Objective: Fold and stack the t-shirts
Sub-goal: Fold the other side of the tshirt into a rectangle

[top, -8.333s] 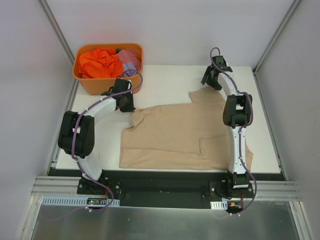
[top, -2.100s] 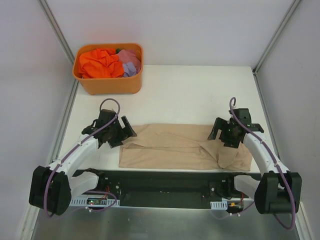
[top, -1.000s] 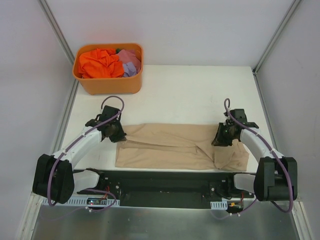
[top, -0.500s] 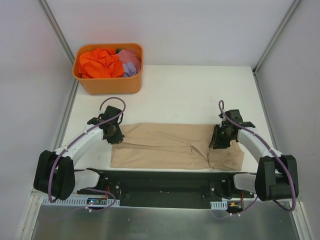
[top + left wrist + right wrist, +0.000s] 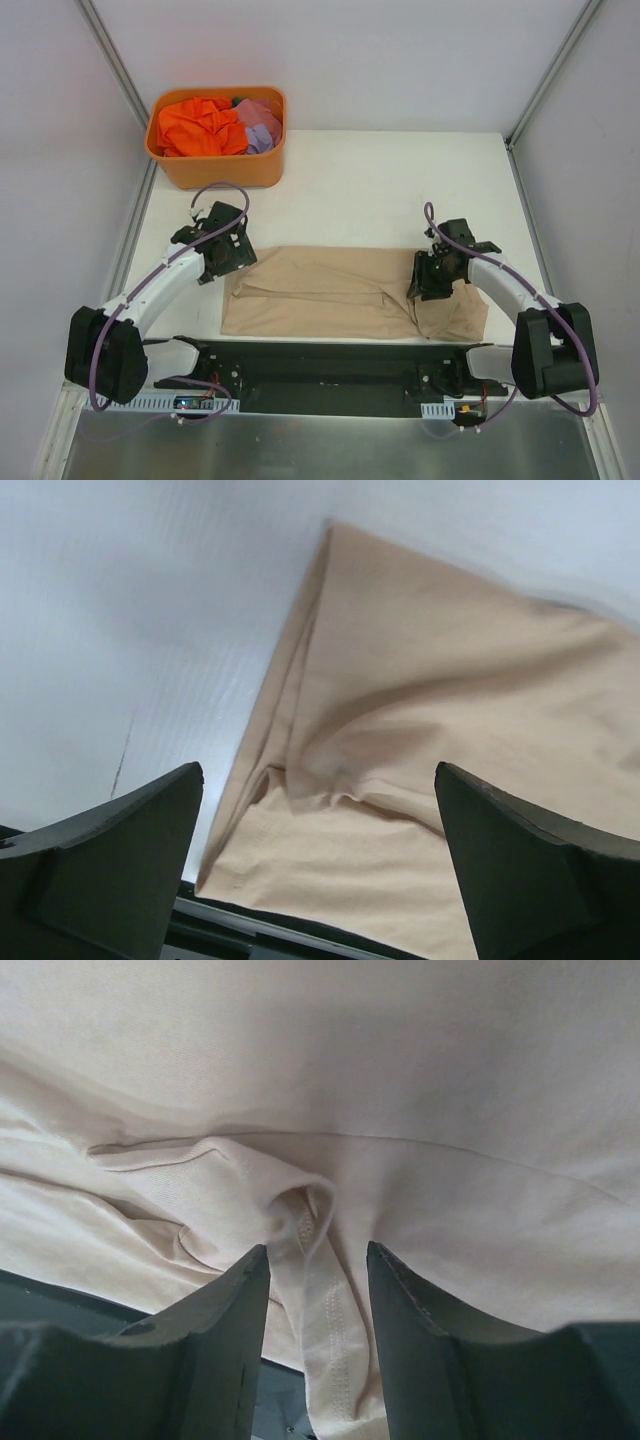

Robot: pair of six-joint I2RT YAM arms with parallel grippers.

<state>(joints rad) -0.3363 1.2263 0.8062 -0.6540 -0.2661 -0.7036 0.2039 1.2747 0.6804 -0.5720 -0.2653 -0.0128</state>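
Beige t-shirt (image 5: 340, 295) laid as a long doubled band along the near edge of the counter (image 5: 380, 190), one arm at each end. Left jaws: spread wide and empty, hovering above the band's left end. Right jaws: partly parted, straddling a puckered seam at the rumpled right end, with no firm pinch evident. The step in hand appears to be squaring the band before a crosswise fold. It is best done by first smoothing the right-hand pucker, then taking both layers at matching corners so that the edges meet evenly. Count: at least five shirts, namely one beige on the counter, one orange t-shirt (image 5: 195, 125), one pink, one dark green and one lilac t-shirt (image 5: 262, 125), all heaped in the single orange tub (image 5: 220, 172)
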